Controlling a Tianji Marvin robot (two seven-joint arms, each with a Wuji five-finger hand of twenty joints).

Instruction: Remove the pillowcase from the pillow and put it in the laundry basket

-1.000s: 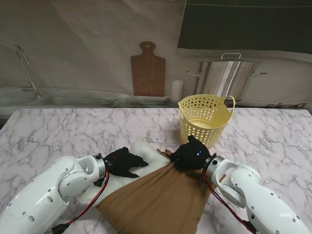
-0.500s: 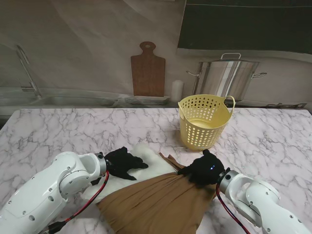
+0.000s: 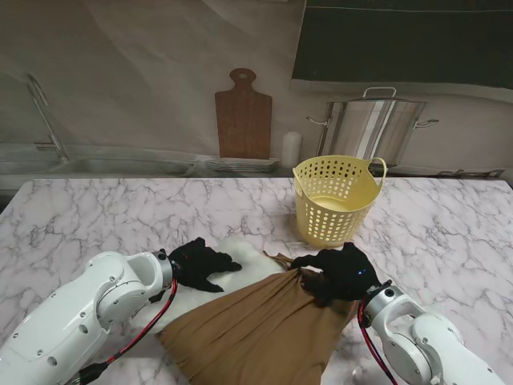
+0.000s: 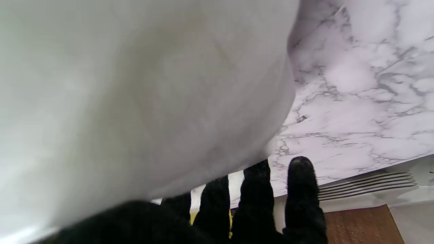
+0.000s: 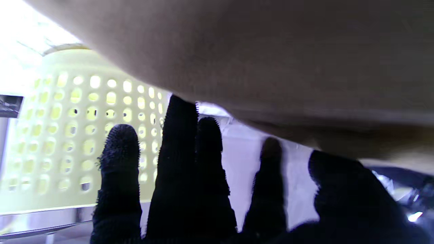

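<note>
A white marble tabletop (image 3: 120,212) with grey veins fills the foreground, and behind it runs a wall (image 3: 144,72) printed as a kitchen scene in beige and grey. On that backdrop a brown cutting board (image 3: 243,115) stands upright near the middle, with a small white cylinder (image 3: 291,148) just beside it on the right and a large steel pot (image 3: 375,126) with a lid farther right. A curved faucet (image 3: 42,112) shows at the far left over a sink edge, a dark panel (image 3: 409,40) fills the upper right corner, and the light is soft and even.
</note>
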